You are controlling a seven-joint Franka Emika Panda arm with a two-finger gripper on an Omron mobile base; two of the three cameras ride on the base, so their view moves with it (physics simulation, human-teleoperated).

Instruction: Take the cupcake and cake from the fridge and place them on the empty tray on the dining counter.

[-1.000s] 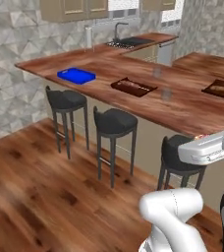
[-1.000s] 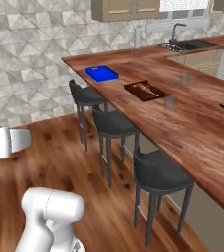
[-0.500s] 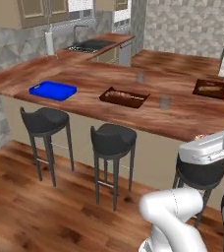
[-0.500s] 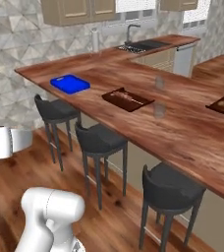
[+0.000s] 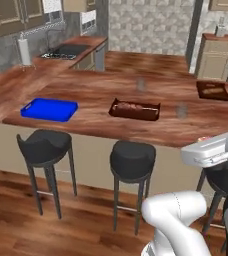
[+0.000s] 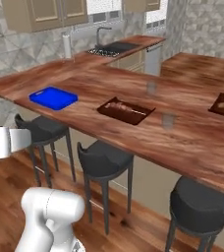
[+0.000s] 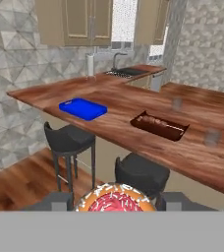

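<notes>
The white arm rises bent at the base – its hand held level above the floor, facing forward – and the gripper (image 7: 115, 201) has its jaws part-spread, clamped on the cupcake (image 7: 115, 198) between the fingertips (image 7: 175, 201)

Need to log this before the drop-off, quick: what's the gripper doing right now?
Gripper: closed on the cupcake, its red-pink sprinkled top showing between the finger tips in the hand view.
</notes>
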